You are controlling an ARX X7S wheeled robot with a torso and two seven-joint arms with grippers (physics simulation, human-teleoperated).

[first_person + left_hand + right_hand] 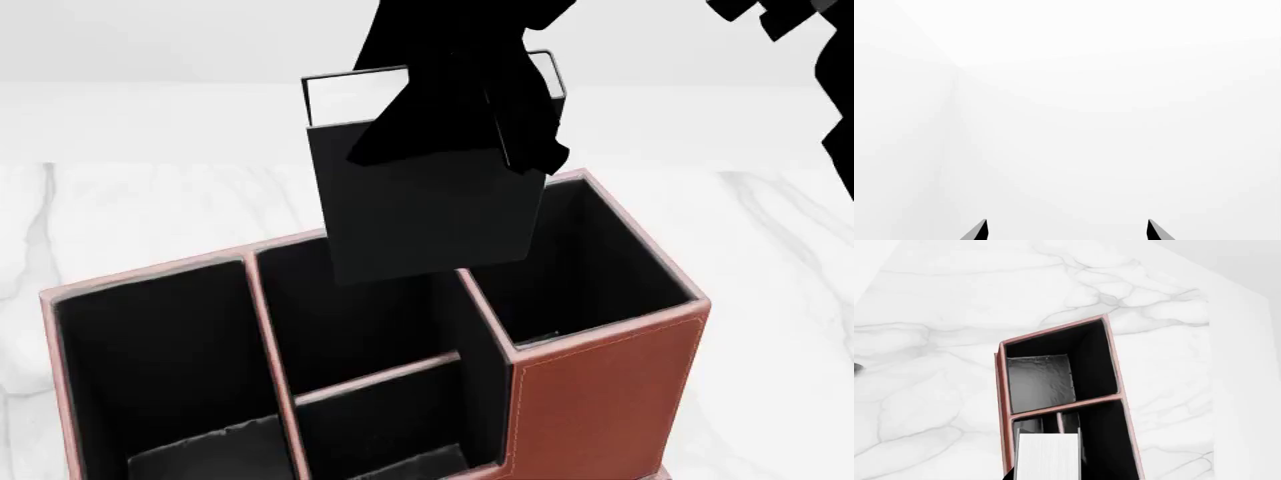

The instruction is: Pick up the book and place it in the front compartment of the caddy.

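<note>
Your right gripper (461,110) clamps the book (427,215) at frame centre; square it over the front compartment (354,320), then lower straight

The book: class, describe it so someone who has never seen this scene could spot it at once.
Start at the big reddish-brown caddy on the white marble table. Just above its middle section hangs the book, pinched at its top by the right end effector. It is the only flat black slab with white page edges, and the only thing off the table.
</note>
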